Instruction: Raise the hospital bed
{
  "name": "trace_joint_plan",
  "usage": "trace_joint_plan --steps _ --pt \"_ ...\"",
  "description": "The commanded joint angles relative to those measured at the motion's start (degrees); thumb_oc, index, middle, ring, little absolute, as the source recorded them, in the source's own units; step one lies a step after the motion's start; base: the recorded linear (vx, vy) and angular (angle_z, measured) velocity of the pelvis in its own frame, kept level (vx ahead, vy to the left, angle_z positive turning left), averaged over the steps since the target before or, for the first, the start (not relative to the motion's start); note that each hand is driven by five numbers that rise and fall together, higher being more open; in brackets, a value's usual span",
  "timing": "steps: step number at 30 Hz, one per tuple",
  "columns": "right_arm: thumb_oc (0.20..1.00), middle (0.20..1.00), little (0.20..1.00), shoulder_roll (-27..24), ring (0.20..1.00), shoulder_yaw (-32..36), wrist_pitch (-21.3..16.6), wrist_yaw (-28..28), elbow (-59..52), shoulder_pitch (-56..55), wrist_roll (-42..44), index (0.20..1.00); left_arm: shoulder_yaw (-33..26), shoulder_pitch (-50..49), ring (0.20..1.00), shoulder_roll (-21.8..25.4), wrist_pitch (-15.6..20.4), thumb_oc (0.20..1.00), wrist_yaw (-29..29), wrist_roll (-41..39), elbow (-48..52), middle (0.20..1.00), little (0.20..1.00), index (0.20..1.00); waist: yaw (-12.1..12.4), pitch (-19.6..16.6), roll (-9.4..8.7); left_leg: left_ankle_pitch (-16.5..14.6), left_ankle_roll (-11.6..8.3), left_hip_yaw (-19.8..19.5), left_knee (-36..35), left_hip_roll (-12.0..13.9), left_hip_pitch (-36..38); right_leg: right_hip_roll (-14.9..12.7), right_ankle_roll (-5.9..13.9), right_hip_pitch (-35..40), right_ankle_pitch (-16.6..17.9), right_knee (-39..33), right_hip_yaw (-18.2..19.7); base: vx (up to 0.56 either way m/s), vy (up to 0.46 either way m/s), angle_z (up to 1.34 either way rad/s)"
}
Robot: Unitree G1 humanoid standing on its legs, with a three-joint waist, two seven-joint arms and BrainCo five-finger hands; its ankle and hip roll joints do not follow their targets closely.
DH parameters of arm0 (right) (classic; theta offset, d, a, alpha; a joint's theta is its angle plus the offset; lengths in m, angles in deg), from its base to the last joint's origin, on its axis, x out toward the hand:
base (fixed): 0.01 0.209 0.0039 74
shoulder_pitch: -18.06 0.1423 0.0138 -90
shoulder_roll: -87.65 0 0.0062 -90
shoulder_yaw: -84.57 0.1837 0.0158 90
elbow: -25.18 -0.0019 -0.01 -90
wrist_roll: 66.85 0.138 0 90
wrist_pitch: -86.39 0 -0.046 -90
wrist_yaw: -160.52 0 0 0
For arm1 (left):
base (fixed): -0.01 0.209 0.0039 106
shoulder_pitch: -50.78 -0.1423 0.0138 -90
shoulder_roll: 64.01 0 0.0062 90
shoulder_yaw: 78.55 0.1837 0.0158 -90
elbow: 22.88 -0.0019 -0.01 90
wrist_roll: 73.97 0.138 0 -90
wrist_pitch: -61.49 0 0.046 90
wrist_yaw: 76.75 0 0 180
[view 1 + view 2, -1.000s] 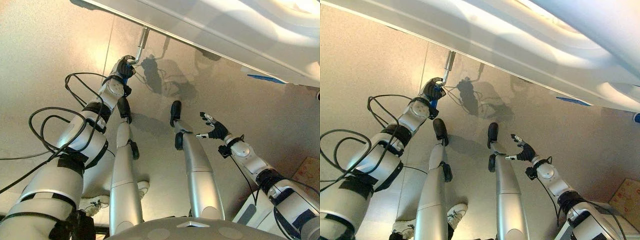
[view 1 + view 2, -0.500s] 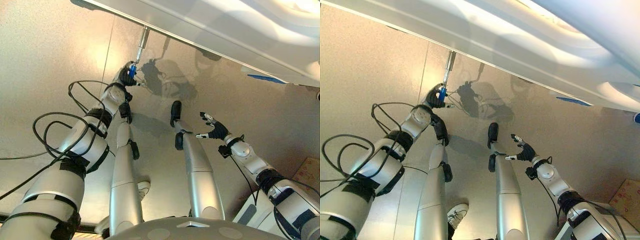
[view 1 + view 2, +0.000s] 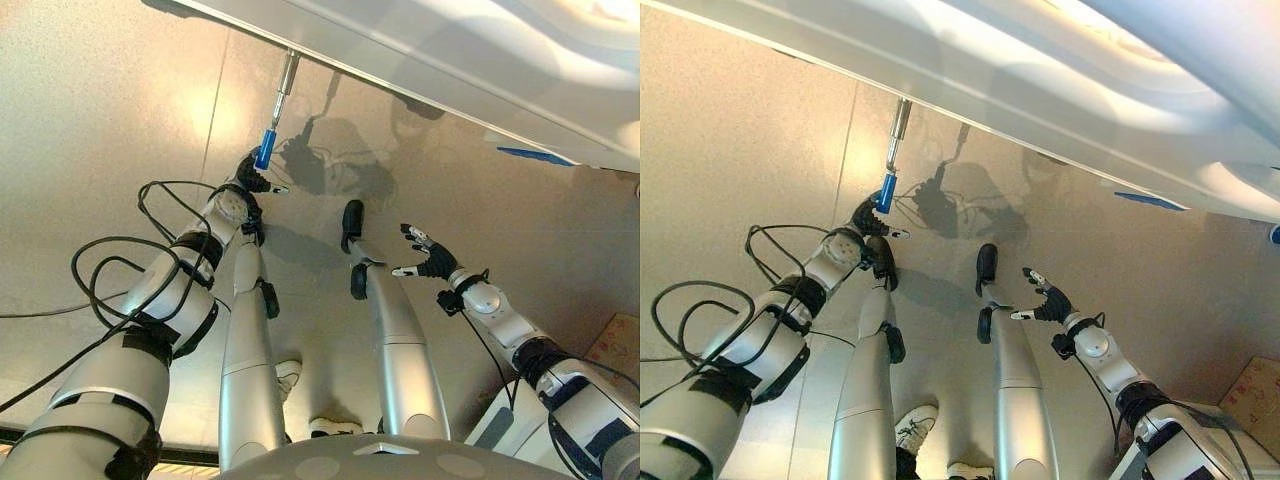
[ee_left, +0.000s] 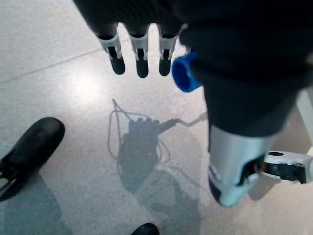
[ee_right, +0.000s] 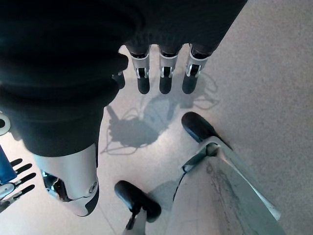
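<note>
One crank (image 3: 275, 115) with blue grip (image 3: 265, 149) hangs under the bed (image 3: 420, 50); our left hand (image 3: 252, 172), fingers relaxed, sits just below it for turning. Right hand (image 3: 428, 258) idles, fingers spread.

Bed frame (image 3: 420, 50): smooth white panel, looks like glossy plastic. Crank rod (image 3: 286, 78): shiny bare metal, with a smooth blue plastic-looking grip (image 3: 265, 149) at its near end. Floor (image 3: 100, 120): polished speckled beige, reflective sheen. Hands: silver metallic fingers, dark matt tips, dark ribbed covers.
</note>
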Motion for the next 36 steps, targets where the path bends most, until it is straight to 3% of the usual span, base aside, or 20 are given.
trace_joint_plan --steps 1,36 --pt "1.000 1.000 1.000 -3.0 1.000 0.5 -0.8 0.1 -3.5 -4.2 -0.9 1.000 -1.7 2.5 1.000 -0.6 0.3 1.000 0.2 1.5 -1.0 1.000 1.000 1.000 1.0 1.6 -1.08 -9.8 1.36 -0.8 8.5 -0.3 1.5 2.2 4.14 3.1 12.5 -14.3 2.4 0.00 0.000 0.00" --pt "1.000 1.000 1.000 -4.8 1.000 -0.1 -1.2 1.4 -6.6 -6.0 -1.1 1.000 0.6 9.2 1.000 1.0 0.5 1.000 -1.0 1.7 1.0 1.000 1.000 1.000 0.4 2.1 -1.05 -11.0 1.54 -0.4 9.7 -0.1 0.2 2.5 4.35 1.2 11.5 -12.8 3.1 0.00 0.000 0.00"
